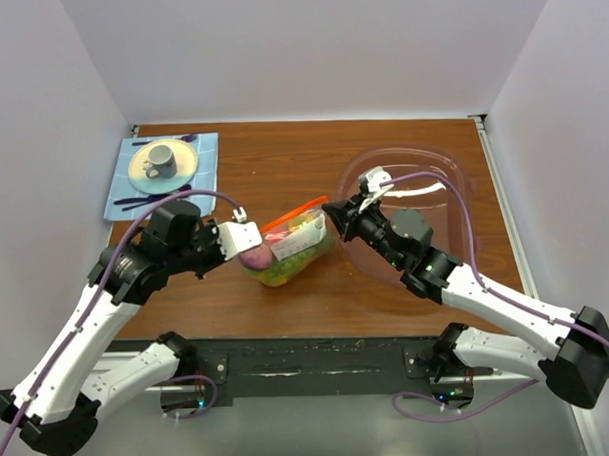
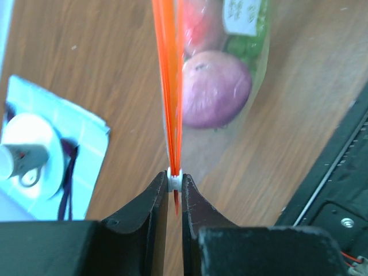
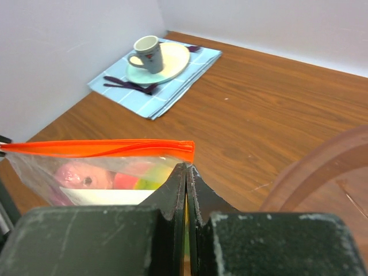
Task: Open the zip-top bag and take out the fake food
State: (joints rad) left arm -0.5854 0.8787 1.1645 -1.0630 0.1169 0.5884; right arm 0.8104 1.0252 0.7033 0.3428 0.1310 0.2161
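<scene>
Unzipping is going on: left tool [image 2: 174, 175] is pinching the white slider [image 2: 175, 180], right tool [image 3: 186, 167] is squeezing a corner of the zip-top bag [image 1: 290, 250], just beside the tub [image 1: 435, 171]. Next, the slider is probably needing a pull away from the tub.

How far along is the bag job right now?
Done: both grippers have their holds. In hand: the left gripper pinches the white slider at one end of the orange zip strip; the right gripper clamps the zip-top bag at the other end. Left: the strip looks almost fully unzipped, but the fake food is all inside.
</scene>
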